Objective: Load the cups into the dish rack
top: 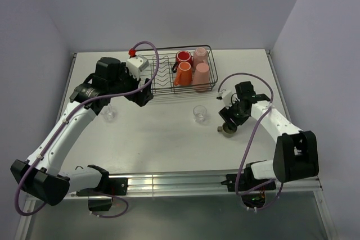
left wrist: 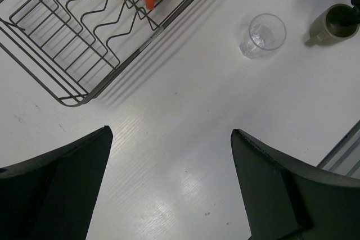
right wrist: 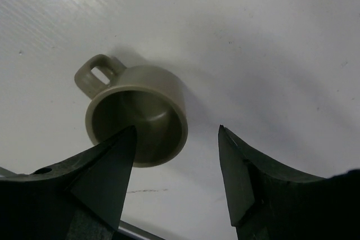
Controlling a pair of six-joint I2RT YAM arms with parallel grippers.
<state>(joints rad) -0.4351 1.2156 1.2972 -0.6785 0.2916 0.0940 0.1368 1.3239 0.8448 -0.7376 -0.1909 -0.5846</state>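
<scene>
Two grippers, seven cups, one rack. The right gripper (right wrist: 174, 133) points down over the small grey-olive mug (right wrist: 138, 116), its jaws parted and straddling the mug's wall; one finger (right wrist: 109, 167) reaches into the mouth and the other (right wrist: 242, 167) hangs outside, a gap showing between it and the rim, so nothing is clamped. The mug stands upright on the table (top: 157, 139), handle turned away from the fingers. The right arm rises from its base at the near right edge, folds at the elbow and runs back toward the middle of the table.

The left gripper (left wrist: 171, 132) is spread wide with only bare table between its fingers; it hangs just in front of the near left corner of the dish rack (left wrist: 73, 96). The left arm stretches long from the near left corner of the table to get there.

Of the seven cups, three are on the table: the olive mug; one clear glass (top: 199, 113) between that mug and the rack; a second clear glass (top: 108, 113) beside the left arm. Four sit together in the right end of the rack: the red mug (top: 183, 58), the pale pink mug (top: 200, 55), the orange mug (top: 183, 74) and the salmon tumbler (top: 201, 76).
</scene>
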